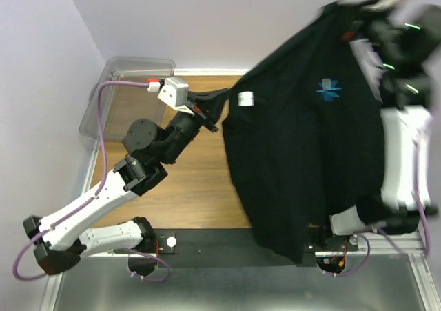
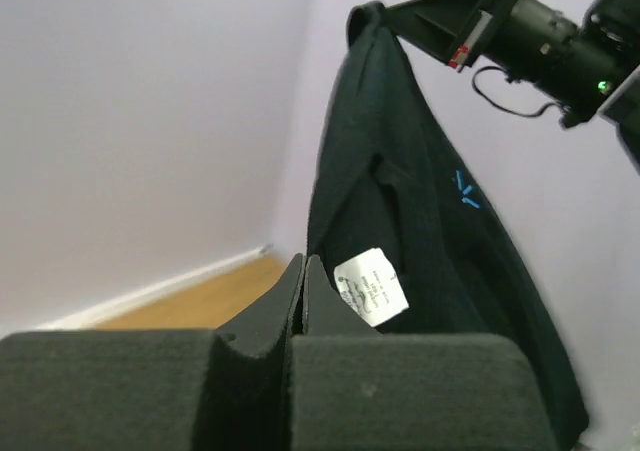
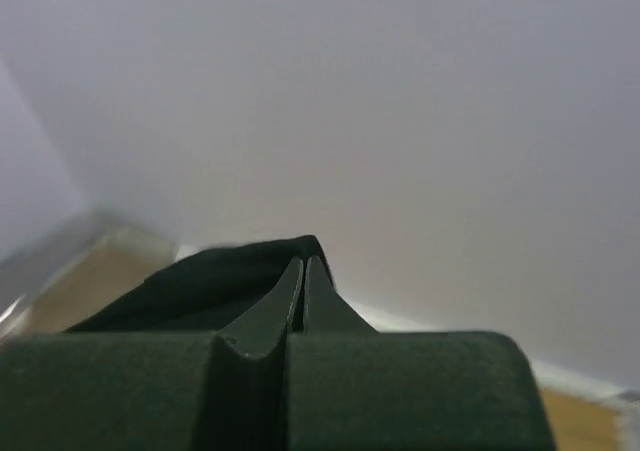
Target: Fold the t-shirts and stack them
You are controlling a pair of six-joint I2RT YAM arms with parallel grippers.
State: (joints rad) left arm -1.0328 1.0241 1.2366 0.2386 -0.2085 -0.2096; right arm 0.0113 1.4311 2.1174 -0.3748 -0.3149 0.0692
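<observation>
A black t-shirt (image 1: 303, 152) hangs spread in the air between my two arms, its blue starburst logo (image 1: 329, 90) and white tag (image 1: 246, 98) facing the top camera. Its lower hem drapes over the near table edge and the right arm's base. My left gripper (image 1: 218, 115) is shut on the shirt's left edge. The right gripper (image 1: 344, 18) is raised high and shut on the upper corner. In the left wrist view the shut fingertips (image 2: 303, 271) pinch cloth next to the tag (image 2: 372, 288), and the right gripper (image 2: 385, 16) grips the corner above. In the right wrist view the right gripper (image 3: 304, 266) pinches black cloth (image 3: 200, 286).
A clear plastic bin (image 1: 117, 90) stands at the table's far left corner, just behind my left arm. The wooden table (image 1: 200, 187) shows bare below the shirt. Walls close in at the back and left. The raised right arm (image 1: 403, 138) is blurred at the right edge.
</observation>
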